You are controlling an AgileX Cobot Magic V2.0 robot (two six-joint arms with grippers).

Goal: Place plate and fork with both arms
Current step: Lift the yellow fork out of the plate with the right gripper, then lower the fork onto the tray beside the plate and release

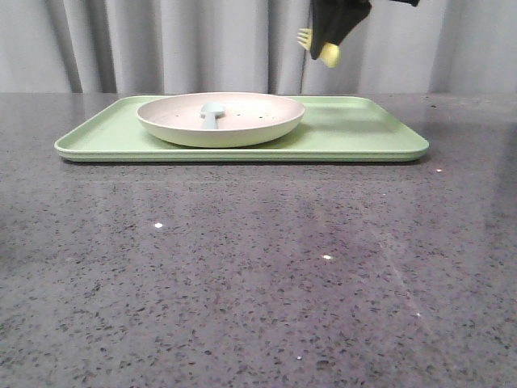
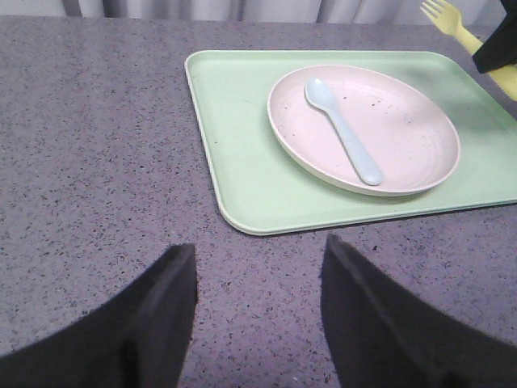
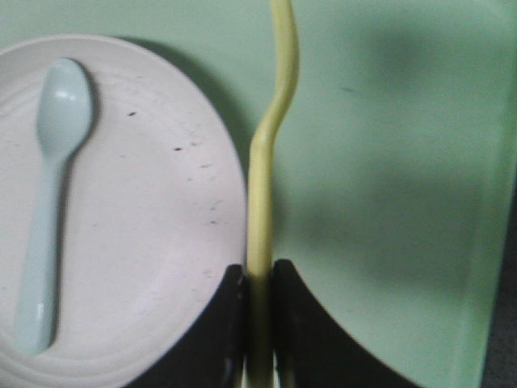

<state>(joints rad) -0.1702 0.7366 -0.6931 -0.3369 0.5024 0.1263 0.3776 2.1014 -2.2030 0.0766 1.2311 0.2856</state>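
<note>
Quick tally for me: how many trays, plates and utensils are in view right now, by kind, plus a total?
Flat rectangular light-green tray: 1
Round cream-pink speckled plate, on the tray: 1
Pale blue plastic spoon, lying in the plate: 1
Small yellow plastic fork, held in the right claw above the tray: 1
Total: 4

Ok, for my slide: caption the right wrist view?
Right gripper holds the yellow fork above the green tray, beside the plate.
</note>
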